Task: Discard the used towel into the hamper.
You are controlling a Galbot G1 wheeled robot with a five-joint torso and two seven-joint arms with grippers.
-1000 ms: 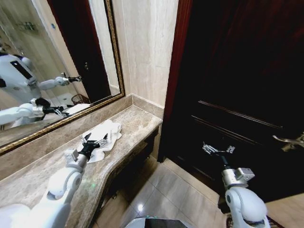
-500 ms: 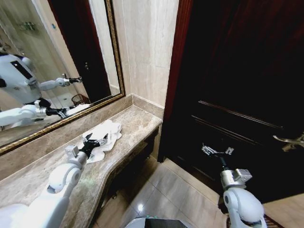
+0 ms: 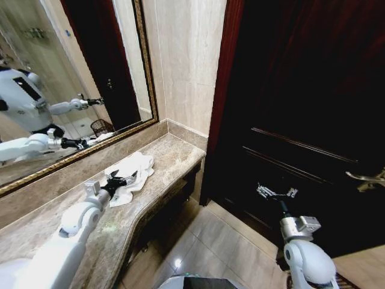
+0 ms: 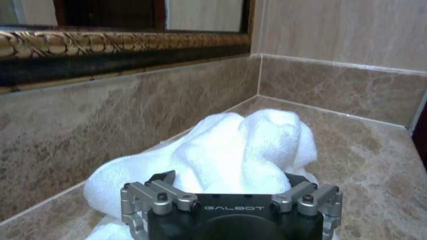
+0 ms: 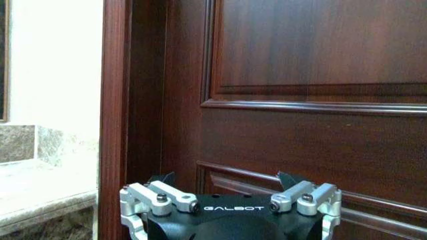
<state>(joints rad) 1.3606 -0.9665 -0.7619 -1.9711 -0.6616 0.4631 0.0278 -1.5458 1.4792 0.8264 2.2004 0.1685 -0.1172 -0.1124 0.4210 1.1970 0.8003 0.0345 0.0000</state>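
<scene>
— Starting at the left: spotted the hamper point(image 3: 100, 126) anywhere?

— Spotted as a reflection in the mirror point(image 3: 72, 72): small, round, dark, openwork, standing low beside the mirrored robot. Judged to be somewhere behind, off the tabletop point(image 3: 174, 153). Cannot place more exactly than that.

— Reached the towel point(image 3: 139, 165)?

— Reached, not gripped. Holding the left gripper point(image 3: 125, 179) low over the near side of that crumpled white heap, lying on the tabletop close under the mirror and not far from the corner of the wall. With jaws spread wide, one to each side of the nearest folds, and clamped on nothing as far as can be seen. Cannot tell whether already brushing the cloth.

— And farther right?

— Hanging the right gripper point(image 3: 275, 192) in the air before the dark wooden door point(image 3: 301, 90), above the floor tiles and well apart from the towel. With jaws wide open there too, and holding nothing.

— So how far along, then?

— Barely begun, by the look of things. Lifted nothing, carried nothing, dropped nothing in. Left to do: close on the towel, raise clear of the tabletop, turn toward the hamper, release above the rim.
</scene>
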